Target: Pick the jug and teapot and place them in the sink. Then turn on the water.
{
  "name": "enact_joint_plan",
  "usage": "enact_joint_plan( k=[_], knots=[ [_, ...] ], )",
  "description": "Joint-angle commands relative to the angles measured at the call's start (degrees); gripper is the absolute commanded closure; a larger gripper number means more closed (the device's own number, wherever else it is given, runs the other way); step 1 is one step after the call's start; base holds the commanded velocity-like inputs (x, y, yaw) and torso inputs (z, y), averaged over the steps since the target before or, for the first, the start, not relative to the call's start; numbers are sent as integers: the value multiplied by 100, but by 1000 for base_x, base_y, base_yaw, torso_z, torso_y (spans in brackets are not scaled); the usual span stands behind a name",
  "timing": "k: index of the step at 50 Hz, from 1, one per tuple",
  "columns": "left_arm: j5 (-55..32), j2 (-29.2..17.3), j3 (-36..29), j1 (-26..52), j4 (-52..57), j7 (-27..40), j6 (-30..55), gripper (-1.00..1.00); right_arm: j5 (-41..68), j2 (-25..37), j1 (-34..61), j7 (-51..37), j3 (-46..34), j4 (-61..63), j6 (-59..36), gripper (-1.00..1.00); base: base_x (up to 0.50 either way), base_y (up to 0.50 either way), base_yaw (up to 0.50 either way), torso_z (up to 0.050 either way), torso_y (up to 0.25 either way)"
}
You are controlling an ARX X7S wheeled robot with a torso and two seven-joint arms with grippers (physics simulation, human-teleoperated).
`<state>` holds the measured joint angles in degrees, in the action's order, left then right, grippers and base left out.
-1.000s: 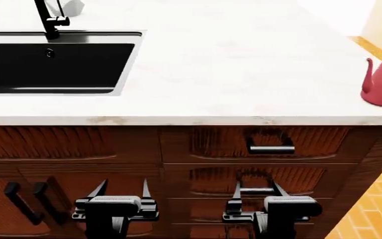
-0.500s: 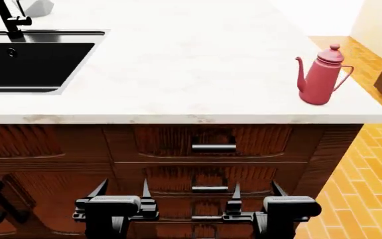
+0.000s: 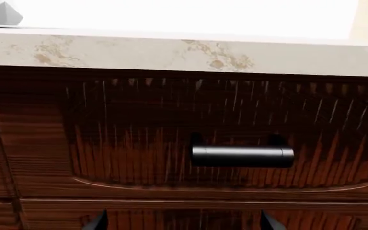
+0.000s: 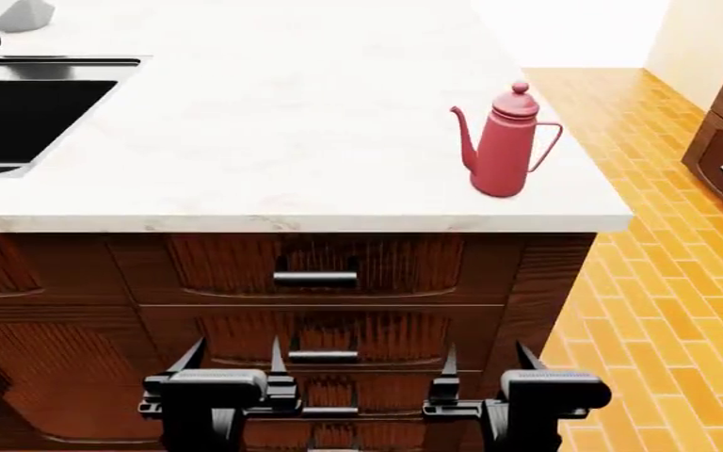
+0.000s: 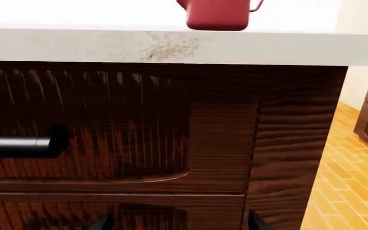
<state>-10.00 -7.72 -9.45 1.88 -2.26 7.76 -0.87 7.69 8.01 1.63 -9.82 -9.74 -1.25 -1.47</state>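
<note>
Both hands, left (image 4: 227,363) and right (image 4: 482,367), hang low before the drawers, fingers spread, empty. Teapot (image 4: 506,141) stands upright on the bench (image 4: 286,141) at 1 o'clock.

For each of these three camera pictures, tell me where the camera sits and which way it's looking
Head view: on the robot's head, looking forward and down over the counter, teapot and sink; left gripper and right gripper show low, both open.
Left wrist view: on the left arm, facing the drawer front and its handle; only fingertips show.
Right wrist view: on the right arm, facing the cabinet's corner; fingertips only.
Shared: the teapot appears in head and right wrist views.
</note>
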Motion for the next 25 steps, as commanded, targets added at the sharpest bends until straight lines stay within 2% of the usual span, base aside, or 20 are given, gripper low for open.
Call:
enact_joint_plan(
  k=[1, 7, 11, 15, 20, 25],
  knots=[
    [-206, -149, -23, -31, 540, 54, 547, -100, 136, 98, 15, -92, -10, 426, -490, -100, 0, 0, 0, 0, 0],
    [-789, -450, 45, 99, 2283, 193, 2073, -100, 458, 466, 83, -262, 212, 1986, -1978, -100, 0, 0, 0, 0, 0],
    [-1338, -659, 162, 604, 3390, 414, 3410, -100, 866, 770, 363, -398, 506, 3137, -3294, -100, 0, 0, 0, 0, 0],
    [-2130, -829, 472, 1357, 4264, 769, 4941, -100, 1302, 1019, 1031, -551, 835, 3911, -4582, -100, 0, 0, 0, 0, 0],
    [-3206, -907, 977, 2558, 4772, 1225, 6821, -100, 1936, 1156, 2223, -716, 1361, 4290, -6222, -100, 0, 0, 0, 0, 0],
    [-4277, -705, 1786, 3639, 4769, 1629, 8327, -100, 2357, 1153, 3403, -798, 1539, 4135, -7467, -100, 0, 0, 0, 0, 0]
  ],
)
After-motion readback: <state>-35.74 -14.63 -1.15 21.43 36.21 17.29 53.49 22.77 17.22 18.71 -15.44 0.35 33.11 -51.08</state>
